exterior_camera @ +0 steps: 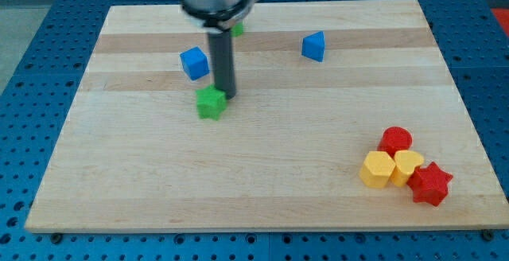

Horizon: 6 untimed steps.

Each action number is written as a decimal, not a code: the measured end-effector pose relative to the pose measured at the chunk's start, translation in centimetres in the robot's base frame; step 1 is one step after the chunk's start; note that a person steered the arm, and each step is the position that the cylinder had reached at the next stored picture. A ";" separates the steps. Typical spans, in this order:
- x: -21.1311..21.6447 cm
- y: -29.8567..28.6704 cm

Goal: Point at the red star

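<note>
A pale wooden board (262, 173) lies on a blue perforated table, seen from above and slightly in front. The pointing task looks barely begun: my tip (228, 95) stands in the upper-left part of the board, while the red star (430, 184) lies well apart from it, near the view's bottom right corner.

The red star sits at the edge of a tight cluster. Touching its left side is a yellow block (408, 165), shape unclear; a yellow hexagonal block (377, 169) lies just beside that, and a red rounded block (395, 141) sits above them.

The arm comes down from the view's top centre, its grey metal head blurred, with the dark rod hanging upright. It is a plain rod with nothing to open or close, and it holds nothing. My tip touches, or nearly touches, the upper right of a green block (211, 103). A blue cube (193, 63) lies just left of the rod, another blue block (313, 46) lies to the right, and a second green block (238, 29) peeks out behind the arm.

What remains, I judge, is a long diagonal slide towards the view's bottom right.
</note>
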<state>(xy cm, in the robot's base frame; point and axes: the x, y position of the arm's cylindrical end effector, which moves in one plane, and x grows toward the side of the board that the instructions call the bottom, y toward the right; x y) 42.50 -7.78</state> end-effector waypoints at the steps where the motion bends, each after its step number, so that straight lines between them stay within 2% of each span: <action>1: -1.2 5.8; 2: -0.6 10.3; 3: -1.6 22.0; 4: 1.0 32.5; 5: 6.0 40.2; 6: 15.3 37.5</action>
<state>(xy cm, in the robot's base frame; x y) 57.79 29.75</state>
